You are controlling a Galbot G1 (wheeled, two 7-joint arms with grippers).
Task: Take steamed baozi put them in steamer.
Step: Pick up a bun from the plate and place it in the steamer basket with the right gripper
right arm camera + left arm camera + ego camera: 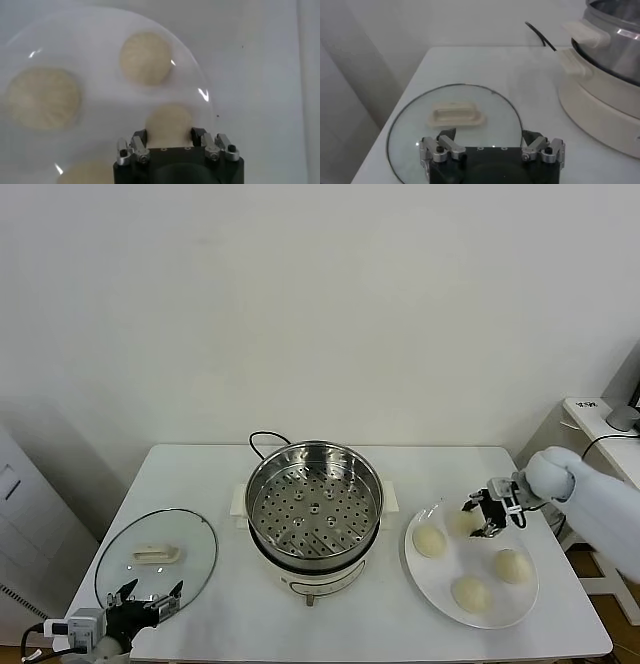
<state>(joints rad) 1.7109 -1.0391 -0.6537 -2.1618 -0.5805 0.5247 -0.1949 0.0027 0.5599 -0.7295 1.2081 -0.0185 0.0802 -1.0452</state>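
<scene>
The steamer (314,506) stands at the table's middle with its perforated tray bare; its white base and steel wall also show in the left wrist view (607,65). Three baozi (429,540) (512,565) (470,593) lie on a white plate (437,576) to its right. My right gripper (482,517) is at the plate's far edge, with its fingers closed against both sides of the fourth baozi (463,522). In the right wrist view that baozi (168,120) sits between the fingers of the right gripper (169,132). My left gripper (150,597) (490,135) is open and empty.
A glass lid (160,554) with a white handle (456,114) lies flat at the table's front left, under my left gripper. The steamer's black cord (262,439) runs behind it. A side table (600,419) stands at the far right.
</scene>
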